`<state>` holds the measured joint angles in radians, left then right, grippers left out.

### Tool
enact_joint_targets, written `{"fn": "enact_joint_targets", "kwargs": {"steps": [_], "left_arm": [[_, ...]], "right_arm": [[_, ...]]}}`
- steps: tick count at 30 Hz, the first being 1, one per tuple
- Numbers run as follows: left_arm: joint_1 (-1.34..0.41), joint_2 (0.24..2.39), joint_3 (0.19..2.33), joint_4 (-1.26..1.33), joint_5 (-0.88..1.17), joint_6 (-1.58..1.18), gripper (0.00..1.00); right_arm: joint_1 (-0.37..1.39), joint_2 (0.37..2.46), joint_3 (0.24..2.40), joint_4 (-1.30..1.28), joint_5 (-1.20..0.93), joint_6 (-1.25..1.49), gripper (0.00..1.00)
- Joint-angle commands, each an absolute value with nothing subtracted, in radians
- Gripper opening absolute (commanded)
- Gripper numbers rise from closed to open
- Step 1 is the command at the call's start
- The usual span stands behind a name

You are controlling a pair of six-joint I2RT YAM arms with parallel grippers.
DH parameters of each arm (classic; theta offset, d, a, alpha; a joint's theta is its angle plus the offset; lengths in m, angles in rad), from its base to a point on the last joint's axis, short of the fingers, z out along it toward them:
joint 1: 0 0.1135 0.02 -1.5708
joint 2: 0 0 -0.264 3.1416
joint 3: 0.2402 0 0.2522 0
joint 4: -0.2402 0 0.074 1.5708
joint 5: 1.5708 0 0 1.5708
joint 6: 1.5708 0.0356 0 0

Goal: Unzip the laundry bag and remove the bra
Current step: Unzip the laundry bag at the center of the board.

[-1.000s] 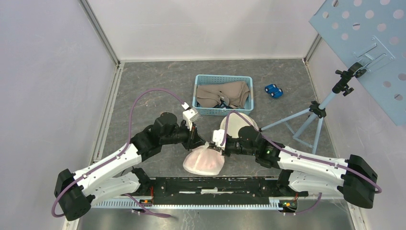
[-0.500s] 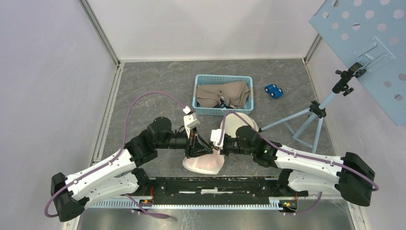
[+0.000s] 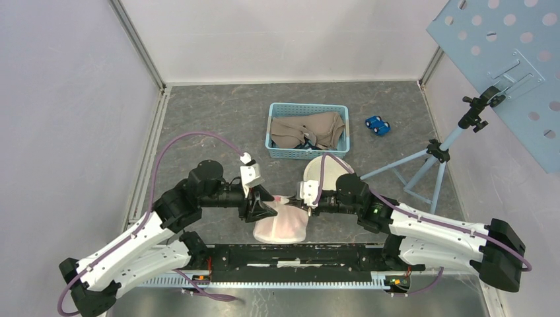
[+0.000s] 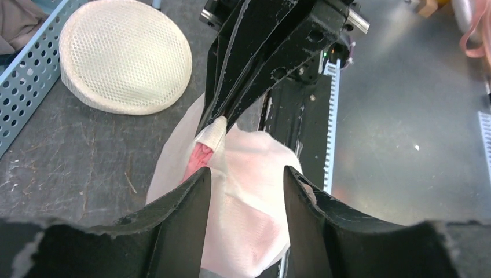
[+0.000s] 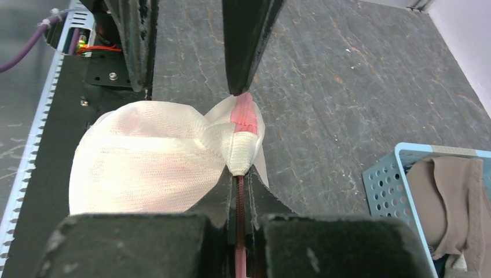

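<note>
blue basket point(image 3: 290, 153) holding beige cloth point(image 3: 310, 129) | white mesh disc point(image 4: 124, 55) beside it | blue toy car point(image 3: 377, 124) | tripod point(image 3: 422, 168)

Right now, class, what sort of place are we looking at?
Probably a robotics lab test cell: plain white walls boxing in a grey table, two bolted-down arms, a tripod stand.

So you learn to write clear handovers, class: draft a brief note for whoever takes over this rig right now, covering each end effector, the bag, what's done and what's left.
Left end effector: open, straddling the laundry bag, which hangs from the right one above the table near its front edge.
Right end effector: shut on the bag's zip end.
Done: bag gripped; zip progress unclear.
Left: open the zip, pull out the bra, pink inside the mesh.
</note>
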<state>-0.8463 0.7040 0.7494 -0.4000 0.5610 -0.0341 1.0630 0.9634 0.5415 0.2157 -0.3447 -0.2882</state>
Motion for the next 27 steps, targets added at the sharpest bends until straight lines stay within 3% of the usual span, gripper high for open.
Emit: {"fn": "enact_joint_targets", "kwargs": {"steps": [1, 14, 27], "left_arm": [[-0.845, 0.719, 0.804, -0.500, 0.586, 0.170, 0.58], [-0.867, 0.740, 0.792, -0.484, 0.558, 0.275, 0.71], [-0.921, 0.758, 0.762, -0.429, 0.525, 0.288, 0.57]], "right_arm": [[1.064, 0.971, 0.559, 0.268, -0.402, -0.280, 0.00], [1.065, 1.000, 0.581, 0.285, -0.470, -0.247, 0.00], [1.065, 1.005, 0.580, 0.305, -0.481, -0.232, 0.00]]}}
